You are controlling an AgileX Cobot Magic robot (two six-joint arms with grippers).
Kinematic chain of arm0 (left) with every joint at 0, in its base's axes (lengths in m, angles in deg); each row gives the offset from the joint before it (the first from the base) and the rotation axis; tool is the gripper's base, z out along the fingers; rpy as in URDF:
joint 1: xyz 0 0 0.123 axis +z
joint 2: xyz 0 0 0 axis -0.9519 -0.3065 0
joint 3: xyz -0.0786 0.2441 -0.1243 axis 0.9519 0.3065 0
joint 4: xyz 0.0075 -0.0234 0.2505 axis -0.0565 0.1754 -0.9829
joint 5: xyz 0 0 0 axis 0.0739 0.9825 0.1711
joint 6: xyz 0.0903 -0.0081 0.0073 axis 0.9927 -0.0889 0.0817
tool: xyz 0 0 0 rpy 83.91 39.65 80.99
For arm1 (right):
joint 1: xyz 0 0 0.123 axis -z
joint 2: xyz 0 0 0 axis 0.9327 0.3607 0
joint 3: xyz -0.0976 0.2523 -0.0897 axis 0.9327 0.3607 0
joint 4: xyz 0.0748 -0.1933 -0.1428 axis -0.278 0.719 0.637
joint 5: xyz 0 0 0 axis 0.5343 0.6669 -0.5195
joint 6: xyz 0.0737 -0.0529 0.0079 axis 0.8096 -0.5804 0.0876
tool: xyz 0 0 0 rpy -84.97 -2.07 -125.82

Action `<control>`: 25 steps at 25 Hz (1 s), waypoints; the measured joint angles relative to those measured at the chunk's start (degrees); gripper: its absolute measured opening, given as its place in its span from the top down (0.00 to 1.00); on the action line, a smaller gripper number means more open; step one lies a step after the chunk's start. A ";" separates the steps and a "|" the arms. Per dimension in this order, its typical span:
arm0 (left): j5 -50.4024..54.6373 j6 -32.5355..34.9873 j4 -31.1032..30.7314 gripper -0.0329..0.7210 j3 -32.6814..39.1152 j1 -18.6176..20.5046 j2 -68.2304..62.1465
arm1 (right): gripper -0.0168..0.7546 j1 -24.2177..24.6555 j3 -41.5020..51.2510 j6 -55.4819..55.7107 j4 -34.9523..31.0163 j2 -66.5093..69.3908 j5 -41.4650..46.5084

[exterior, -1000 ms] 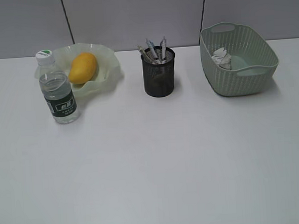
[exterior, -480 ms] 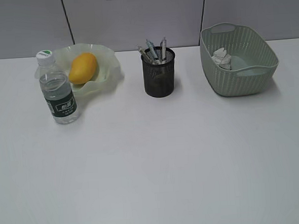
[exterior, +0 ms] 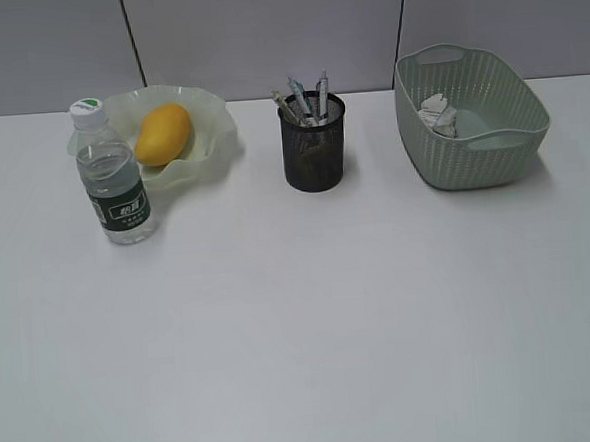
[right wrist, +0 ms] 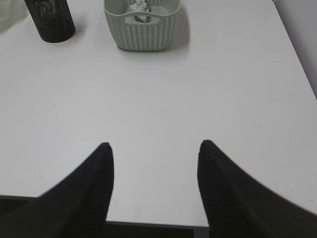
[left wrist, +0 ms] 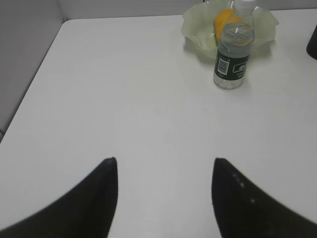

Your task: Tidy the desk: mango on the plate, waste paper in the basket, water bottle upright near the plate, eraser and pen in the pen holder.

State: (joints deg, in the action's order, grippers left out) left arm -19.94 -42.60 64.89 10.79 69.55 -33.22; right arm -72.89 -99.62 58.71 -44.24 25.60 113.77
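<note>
Worktop (exterior: 302,331): plain and white. Everything stands along its far side, and places below are told from the pen holder.
Pen holder (exterior: 313,142): a black mesh cup in the middle of the far row. Several pens (exterior: 302,98) stick up out of it, tips leaning out. I cannot see an eraser; it may be hidden inside.
Plate (exterior: 215,136): a see-through pale green dish with a wavy rim, off to the left of the pen holder.
Mango (exterior: 162,134): yellow-orange, lying inside the plate. The raised rim would keep it from rolling away.
Water bottle (exterior: 114,177): left of the pen holder too, standing up with its white cap on top, just in front of the plate. Standing up is what the job asks for.
Bottle label: dark green with small white writing, and a barcode shows in the left wrist view. The words are too small to read.
Basket (exterior: 471,120): a pale green tub with woven-look sides and handle holes, to the right of the pen holder.
Waste paper (exterior: 437,115): a little crumpled ball, down inside the basket.
Left fingers (left wrist: 163,198): spread apart, holding nothing, over bare worktop, well away from the bottle.
Right fingers (right wrist: 154,183): spread apart too, holding nothing, near the front edge of the worktop, well away from the basket.
How far along: it looks finished. Each thing I can see sits where it belongs.
</note>
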 joint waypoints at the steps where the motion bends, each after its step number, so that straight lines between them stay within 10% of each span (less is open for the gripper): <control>1: 0.00 0.00 0.00 0.34 0.00 0.00 0.00 | 0.41 0.00 0.00 0.00 0.00 0.00 0.00; 25: -0.11 0.09 0.00 0.34 0.00 0.00 0.00 | 0.41 0.00 0.00 0.00 0.00 0.00 -0.05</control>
State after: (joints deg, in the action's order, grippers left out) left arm -20.05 -42.51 64.89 10.79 69.55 -33.22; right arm -72.89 -99.62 58.71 -44.24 25.60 113.72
